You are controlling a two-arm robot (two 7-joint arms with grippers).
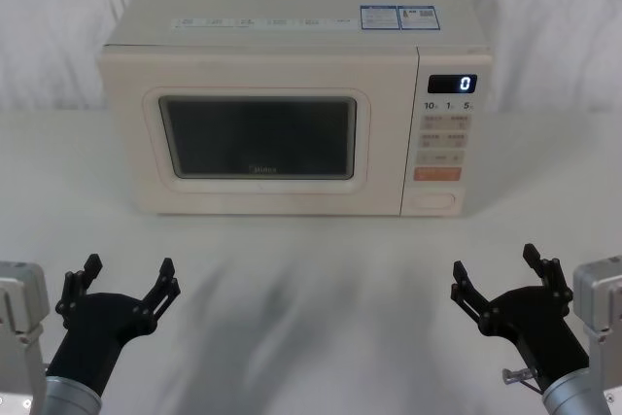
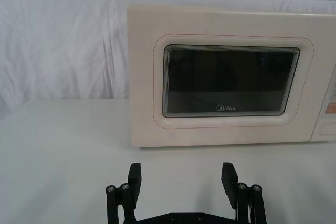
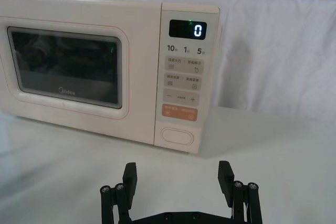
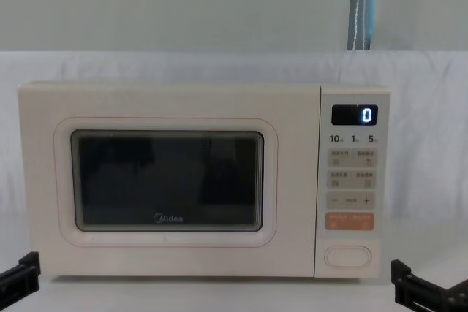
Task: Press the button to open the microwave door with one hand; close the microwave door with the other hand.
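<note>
The microwave (image 1: 292, 94) sits at the back of the white table (image 1: 311, 298), door (image 1: 258, 133) shut, with the button (image 1: 433, 202) at the bottom of its right-hand panel. Left gripper (image 1: 128, 277) and right gripper (image 1: 496, 272) both hover low near the table's front, fingers spread wide and holding nothing, well apart from the oven.

White counter (image 1: 311, 279), plain and bare across the front, running back to a white cloth backdrop (image 1: 544, 17). Cloth creased and faintly wrinkled, draped down to meet the counter's far edge. Above the cloth, in the chest view, a flat pale grey-green wall (image 4: 183, 5). Hanging against that wall, a narrow blue-grey vertical strip (image 4: 362, 5), upright, right of centre, its lower end dropping behind the cloth's top edge.
</note>
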